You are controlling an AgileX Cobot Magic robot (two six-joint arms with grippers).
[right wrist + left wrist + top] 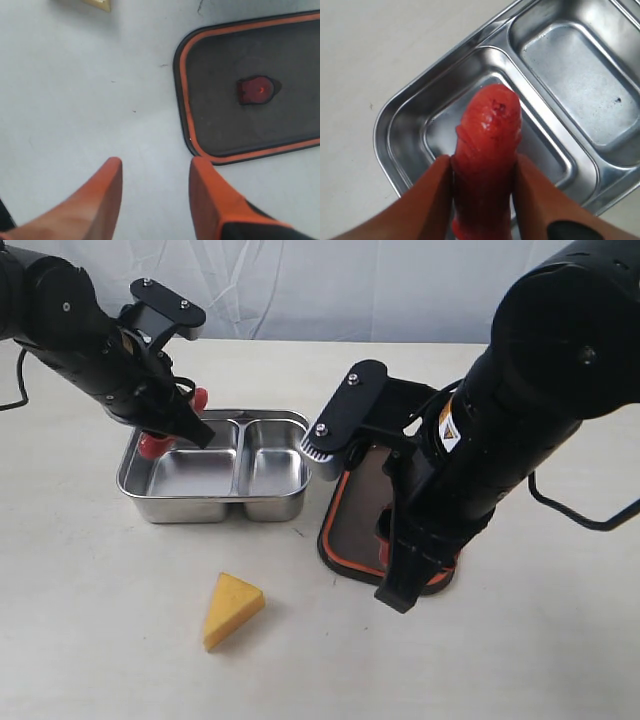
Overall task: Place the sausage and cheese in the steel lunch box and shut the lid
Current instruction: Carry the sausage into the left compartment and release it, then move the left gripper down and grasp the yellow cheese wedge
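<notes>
My left gripper [165,430] [482,160] is shut on the red sausage [487,145] [150,445] and holds it over the left compartment of the steel lunch box [210,508] [385,125]. Both compartments hold nothing. The yellow-orange cheese [232,610] wedge lies on the table in front of the box; a corner of the cheese [97,4] shows in the right wrist view. Right of the box, flat on the table, is the dark lid [350,525] [215,100] with its orange rim and valve [256,90]. Beside the lid's near edge my right gripper [155,165] [395,575] hangs open, holding nothing.
The pale table [90,620] carries only these things. My right arm's black body [520,410] looms over the lid and hides its right part in the exterior view. A black cable [585,515] loops at the right.
</notes>
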